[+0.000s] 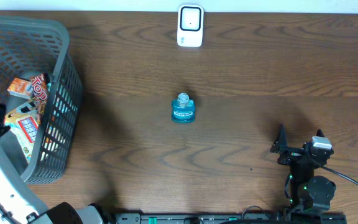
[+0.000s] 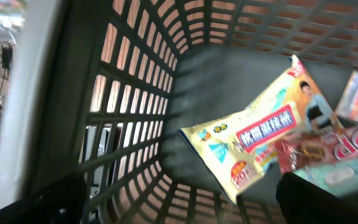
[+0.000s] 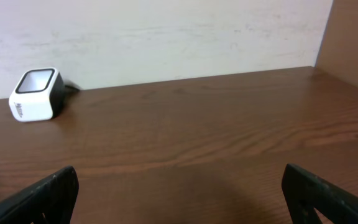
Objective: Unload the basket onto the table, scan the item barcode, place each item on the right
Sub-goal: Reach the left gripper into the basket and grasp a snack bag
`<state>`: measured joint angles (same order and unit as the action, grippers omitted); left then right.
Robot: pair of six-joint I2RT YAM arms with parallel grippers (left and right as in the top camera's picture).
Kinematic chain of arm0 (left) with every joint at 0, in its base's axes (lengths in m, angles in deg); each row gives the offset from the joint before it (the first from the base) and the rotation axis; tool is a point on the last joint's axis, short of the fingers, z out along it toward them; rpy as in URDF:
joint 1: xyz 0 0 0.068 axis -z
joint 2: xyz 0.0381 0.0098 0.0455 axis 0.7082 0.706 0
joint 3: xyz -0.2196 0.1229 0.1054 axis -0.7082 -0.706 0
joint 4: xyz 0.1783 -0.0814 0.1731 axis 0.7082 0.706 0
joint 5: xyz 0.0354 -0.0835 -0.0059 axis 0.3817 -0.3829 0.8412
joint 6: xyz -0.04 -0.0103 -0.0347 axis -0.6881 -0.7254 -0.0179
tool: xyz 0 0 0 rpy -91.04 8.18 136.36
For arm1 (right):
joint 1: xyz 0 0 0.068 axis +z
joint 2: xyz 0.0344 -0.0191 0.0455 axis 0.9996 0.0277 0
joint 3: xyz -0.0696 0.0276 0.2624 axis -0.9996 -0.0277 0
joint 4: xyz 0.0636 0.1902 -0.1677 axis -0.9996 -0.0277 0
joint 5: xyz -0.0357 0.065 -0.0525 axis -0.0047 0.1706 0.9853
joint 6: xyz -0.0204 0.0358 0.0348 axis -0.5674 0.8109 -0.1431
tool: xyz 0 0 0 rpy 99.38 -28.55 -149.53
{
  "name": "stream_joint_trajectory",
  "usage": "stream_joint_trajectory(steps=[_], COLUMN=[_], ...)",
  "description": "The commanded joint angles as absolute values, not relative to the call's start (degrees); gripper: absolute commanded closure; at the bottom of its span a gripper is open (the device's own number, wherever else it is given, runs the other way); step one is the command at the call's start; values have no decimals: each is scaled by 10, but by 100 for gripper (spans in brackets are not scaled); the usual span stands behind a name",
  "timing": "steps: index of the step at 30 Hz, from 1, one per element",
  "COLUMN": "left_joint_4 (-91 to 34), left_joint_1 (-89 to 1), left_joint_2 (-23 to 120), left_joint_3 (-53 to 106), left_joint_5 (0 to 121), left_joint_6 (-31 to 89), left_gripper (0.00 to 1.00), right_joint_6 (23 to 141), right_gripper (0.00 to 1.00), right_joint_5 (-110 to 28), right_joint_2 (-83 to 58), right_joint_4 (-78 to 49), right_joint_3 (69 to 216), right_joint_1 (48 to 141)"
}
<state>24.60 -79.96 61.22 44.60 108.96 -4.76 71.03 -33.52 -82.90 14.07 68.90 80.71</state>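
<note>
Our right end effector [image 1: 299, 138], released at lower right, is the nearer one to the upright bottle [image 1: 183, 109] up-left at centre.

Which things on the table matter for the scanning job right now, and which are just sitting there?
For the job: barcode scanner; yellow snack packet and red packet in the basket; left hand, open above them.
Likely just lying about: blue bottle, upright mid-table, no hand near it; right hand, open over bare table.
</note>
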Motion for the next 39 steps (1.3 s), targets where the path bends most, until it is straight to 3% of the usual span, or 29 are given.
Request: stream_joint_trajectory(steps=[1, 20, 39], left_joint_4=[227, 60, 42], left_joint_1=[-818, -834, -834], left_joint_2=[615, 626, 781], left_joint_3=[399, 182, 153], left_joint_5=[1091, 1063, 1050], left_joint_6=[-61, -61, -61], left_gripper=[2, 2, 2], right_joint_6=[712, 712, 712], right_gripper=[1, 1, 1], right_joint_5=[-340, -340, -340], right_joint_2=[-832, -832, -832], right_joint_4=[139, 139, 139], right_joint_3=[688, 688, 688], right_joint_1=[804, 804, 804])
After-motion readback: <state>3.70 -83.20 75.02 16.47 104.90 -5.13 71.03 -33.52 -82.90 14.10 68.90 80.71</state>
